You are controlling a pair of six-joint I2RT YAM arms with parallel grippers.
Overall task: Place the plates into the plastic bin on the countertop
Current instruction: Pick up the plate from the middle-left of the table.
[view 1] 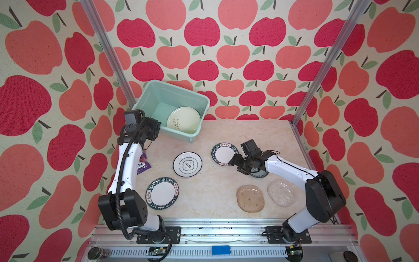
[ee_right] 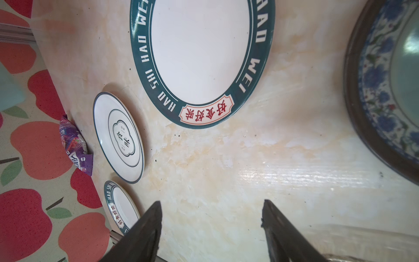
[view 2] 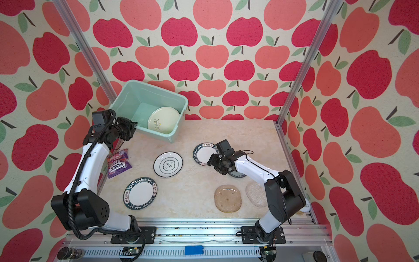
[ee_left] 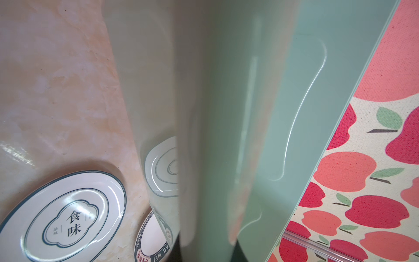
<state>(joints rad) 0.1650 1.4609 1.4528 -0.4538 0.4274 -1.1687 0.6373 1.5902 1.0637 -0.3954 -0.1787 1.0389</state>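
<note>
The mint-green plastic bin (view 1: pixel 145 95) (view 2: pixel 127 97) stands at the countertop's (view 1: pixel 210 192) far left, with the leaf-sprig plate (view 1: pixel 183 120) leaning inside it. My left gripper (view 1: pixel 157 128) (ee_left: pixel 208 251) is shut on the bin's near-left wall (ee_left: pixel 204 136). On the countertop lie the emblem plate (view 1: pixel 187 164), two lettered plates (view 1: pixel 162 196) (view 1: pixel 222 154), a tan squarish plate (view 1: pixel 250 198) and a clear glass plate (view 1: pixel 281 192). My right gripper (view 1: pixel 234 166) (ee_right: pixel 212 204) hangs open and empty over bare countertop, between the far lettered plate (ee_right: pixel 201 52) and the teal floral plate (ee_right: pixel 385 90).
A purple candy bag (view 2: pixel 118 163) lies at the left edge beside my left arm. Aluminium rails (view 1: pixel 204 226) frame the countertop at the front and sides. Apple-patterned walls close in behind and on both sides.
</note>
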